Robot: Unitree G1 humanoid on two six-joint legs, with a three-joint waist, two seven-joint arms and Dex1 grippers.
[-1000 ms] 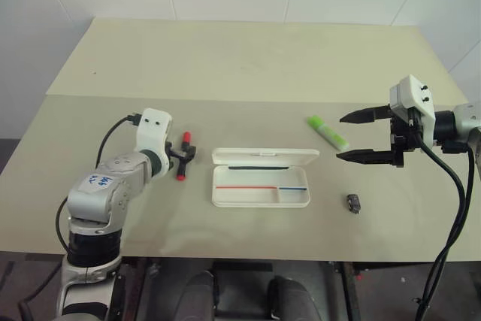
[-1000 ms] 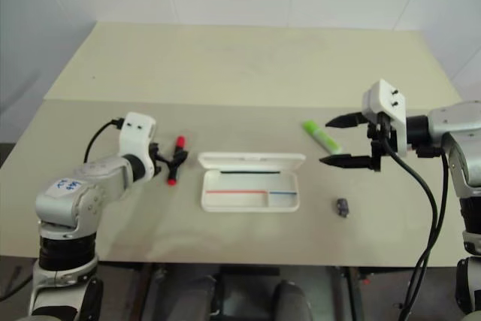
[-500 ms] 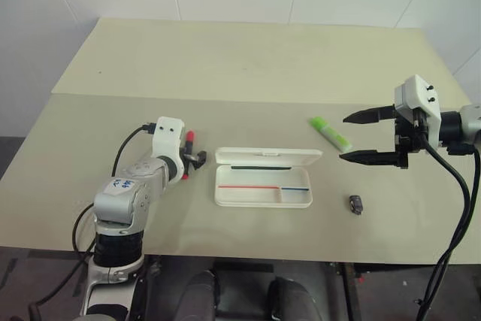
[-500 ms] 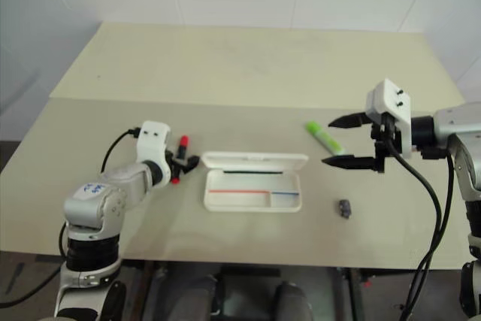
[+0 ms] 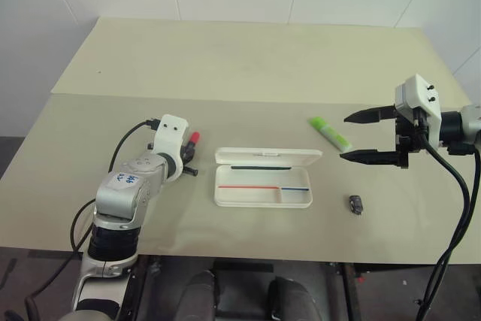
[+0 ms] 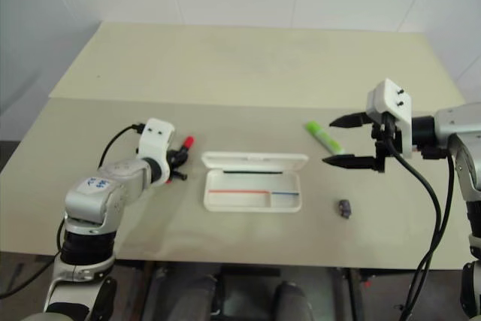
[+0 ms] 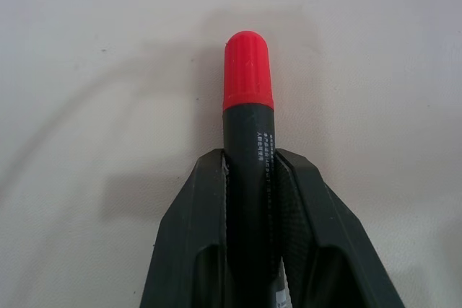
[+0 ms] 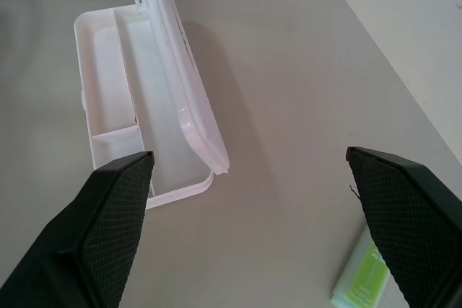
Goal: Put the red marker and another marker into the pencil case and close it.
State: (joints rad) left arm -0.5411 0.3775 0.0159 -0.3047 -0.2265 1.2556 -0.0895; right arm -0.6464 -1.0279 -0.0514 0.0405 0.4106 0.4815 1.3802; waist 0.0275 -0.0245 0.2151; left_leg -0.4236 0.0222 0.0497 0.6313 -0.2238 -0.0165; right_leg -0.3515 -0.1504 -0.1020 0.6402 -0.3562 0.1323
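Observation:
In the left wrist view the two black fingers (image 7: 310, 207) of my left gripper (image 7: 249, 160) press on either side of the red marker (image 7: 247, 70)'s black barrel, and its red cap sticks out past them. The marker (image 5: 194, 138) is at the table's left, left of the pencil case (image 5: 248, 195). This white case lies open, lid raised at the back, with red and blue stripes inside. The other marker, a lime-green highlighter (image 5: 329, 132), lies to the case's right. My right gripper (image 5: 346, 138) hovers open just right of the highlighter (image 8: 364, 279), with nothing between its fingers.
A small dark grey lump (image 5: 355, 204) lies on the beige table (image 5: 248, 65) right of the case, near the front edge. A black cable hangs from each wrist. The far half of the table is bare, with white wall behind.
My left gripper stood open around the red marker and has now shut on its barrel. The right arm has kept still. The camera shifted slightly early on.

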